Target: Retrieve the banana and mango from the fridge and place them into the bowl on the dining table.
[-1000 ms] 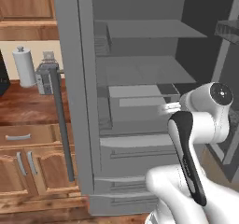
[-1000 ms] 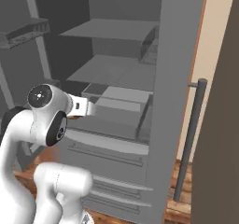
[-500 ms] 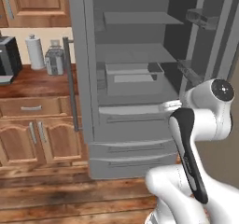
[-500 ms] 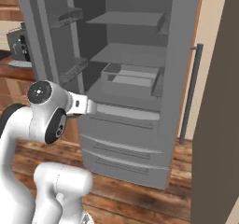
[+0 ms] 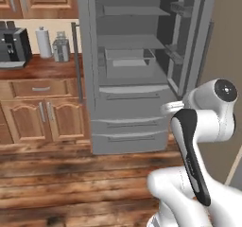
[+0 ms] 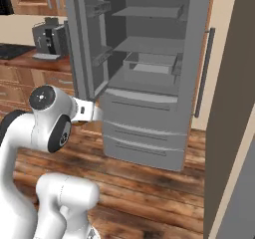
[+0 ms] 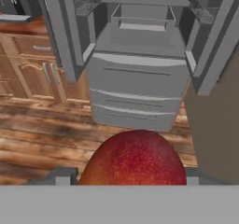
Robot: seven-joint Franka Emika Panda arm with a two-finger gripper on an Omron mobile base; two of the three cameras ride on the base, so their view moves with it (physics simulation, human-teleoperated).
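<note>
I am carrying the mango (image 7: 135, 158), a speckled red-orange fruit sitting at the bottom of the hand view. My gripper (image 7: 125, 180) is, I judge, clenched on it, though the fruit is hiding the finger tips, so I am inferring the grasp from how the fruit is sitting between the grey blocks at either side.

Beyond the mango, the fridge (image 5: 137, 70) is standing well apart from me with both upper doors swung wide. Its shelves are looking bare in all three views, and the one open tray (image 6: 149, 68) on the lower shelf is showing nothing inside. The door bins (image 7: 84, 3) also appear bare. The three wide drawers (image 5: 130, 131) below are closed. I am not making out the banana on any shelf, so I cannot tell where it is.

To my left, a wooden counter (image 5: 38, 67) is holding a coffee machine (image 5: 13, 46), a paper towel roll (image 5: 43, 42) and a grey canister (image 5: 60, 48).

As for progress, I am reading this as the mango fetched from the fridge but not yet delivered. Left to do: taking it to the bowl on the dining table, setting it in, and accounting for the banana.
</note>
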